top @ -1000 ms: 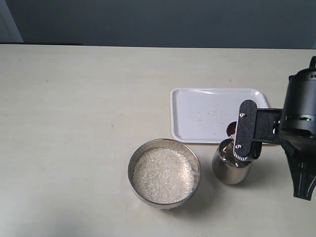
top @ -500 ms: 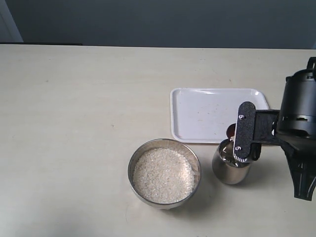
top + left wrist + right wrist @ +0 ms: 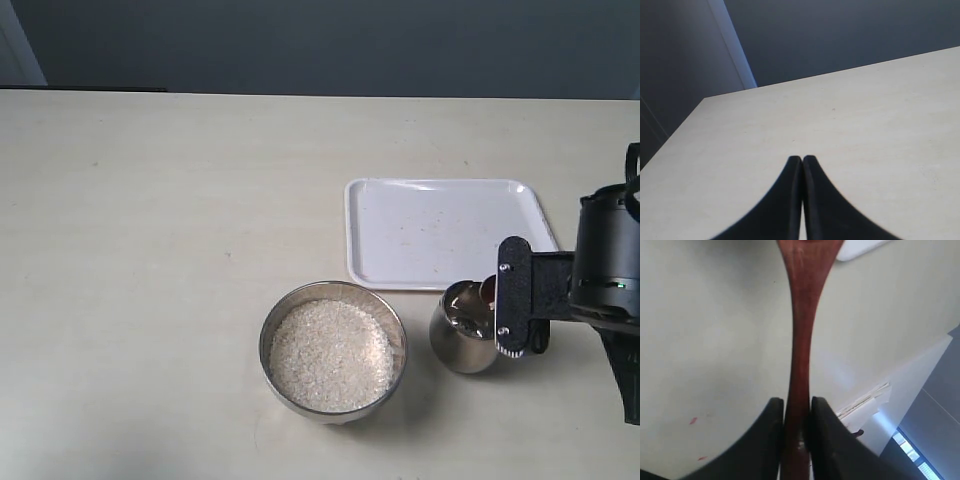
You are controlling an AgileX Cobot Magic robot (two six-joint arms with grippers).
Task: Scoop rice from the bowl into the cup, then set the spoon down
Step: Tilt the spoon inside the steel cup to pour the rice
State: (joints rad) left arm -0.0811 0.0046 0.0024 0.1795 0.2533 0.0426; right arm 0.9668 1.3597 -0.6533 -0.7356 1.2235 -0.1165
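The wide steel bowl (image 3: pixel 333 346) sits low in the middle of the exterior view, full of white rice (image 3: pixel 330 356). To its right stands the small steel cup (image 3: pixel 460 328). My right gripper (image 3: pixel 512 310) hangs at the cup's right rim, shut on the reddish-brown spoon (image 3: pixel 801 320); a bit of the spoon (image 3: pixel 488 288) shows dark red over the cup's far right edge. In the right wrist view the handle runs out from between the black fingers (image 3: pixel 826 421), and the spoon's head is mostly cut off by the frame edge. My left gripper (image 3: pixel 802 160) is shut on nothing, over bare table.
A white rectangular tray (image 3: pixel 440 230) lies just behind the cup and bowl. The pale table (image 3: pixel 150 250) stretches left of the bowl. The right arm's dark body (image 3: pixel 610 260) fills the right edge of the exterior view.
My right gripper has shifted right and slightly down with the spoon; the spoon's head moved a little, from the middle of the cup's far rim toward its right side. Bowl and cup stayed put.
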